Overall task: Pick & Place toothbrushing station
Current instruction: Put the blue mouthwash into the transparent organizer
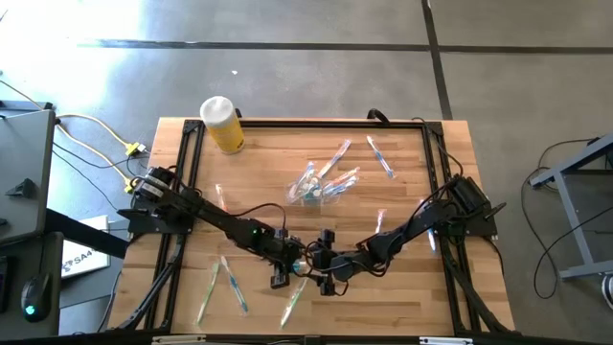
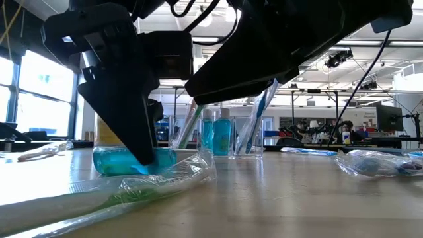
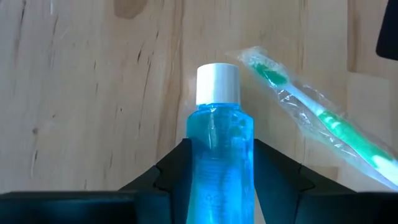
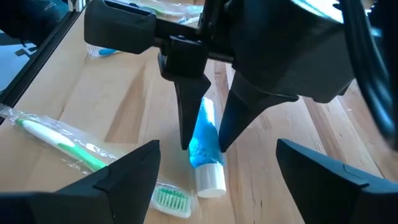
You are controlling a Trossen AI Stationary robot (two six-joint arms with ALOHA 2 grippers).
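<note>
Wooden table bears wrapped toothbrushes, yellow bottle.

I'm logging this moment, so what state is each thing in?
Blue bottle: capped, lying on the table, between the left tool's fingers.
Left tool: closed around the blue bottle.
Right tool: open, empty.
Green toothbrush: wrapped, lying flat.
Yellow bottle: upright, capped.

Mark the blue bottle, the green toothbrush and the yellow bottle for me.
blue bottle (image 3: 221, 162), left wrist view, clear blue body.
green toothbrush (image 3: 323, 118), left wrist view, wrapped handle.
yellow bottle (image 1: 226, 131), high view, yellow side.
</note>
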